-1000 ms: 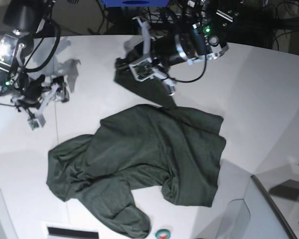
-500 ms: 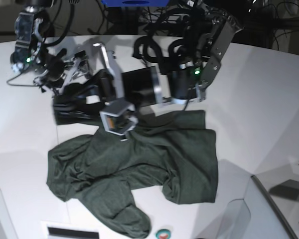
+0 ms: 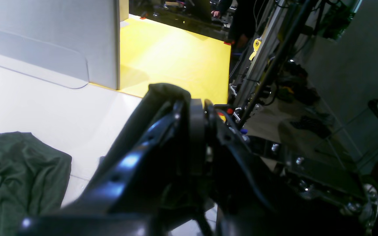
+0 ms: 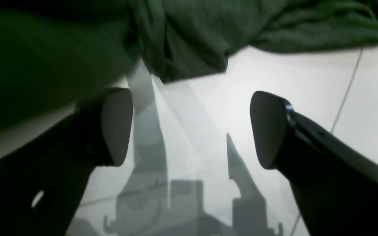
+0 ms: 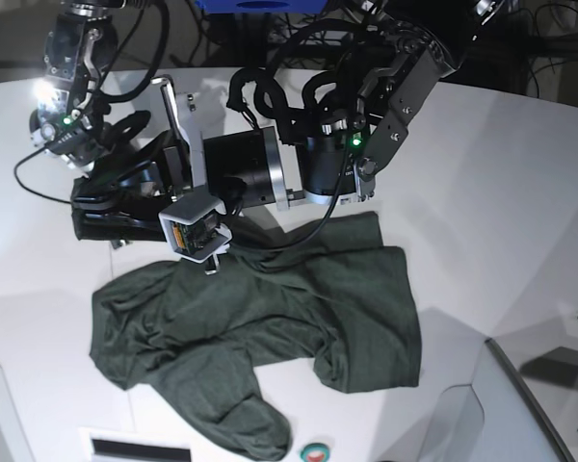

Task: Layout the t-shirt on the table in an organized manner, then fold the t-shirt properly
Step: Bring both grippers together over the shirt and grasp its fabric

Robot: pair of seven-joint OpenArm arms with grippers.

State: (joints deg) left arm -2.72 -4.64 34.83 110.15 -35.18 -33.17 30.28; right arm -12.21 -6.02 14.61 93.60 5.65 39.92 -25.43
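A dark green t-shirt (image 5: 270, 327) is lying rumpled across the middle of the white table (image 5: 501, 192), one sleeve trailing toward the near edge and its upper hem drawn up toward the robot's arms. The left arm is reaching far across the table from the base view's right side, its left gripper (image 3: 194, 108) closed tight with a fold of the green fabric pinched at its tip; in the wrist view the cloth is bunching over the top of the clamped black fingers. Beside it, on the base view's left, the right gripper (image 4: 190, 127) is hovering above the tabletop with its two dark pads (image 4: 267, 127) spread wide and nothing between them, bare white surface and the gripper's own shadow showing in the gap. The shirt's edge is hanging just beyond those open pads, close but not touching them. A thin seam line (image 4: 346, 88) is running across the table under the right gripper.
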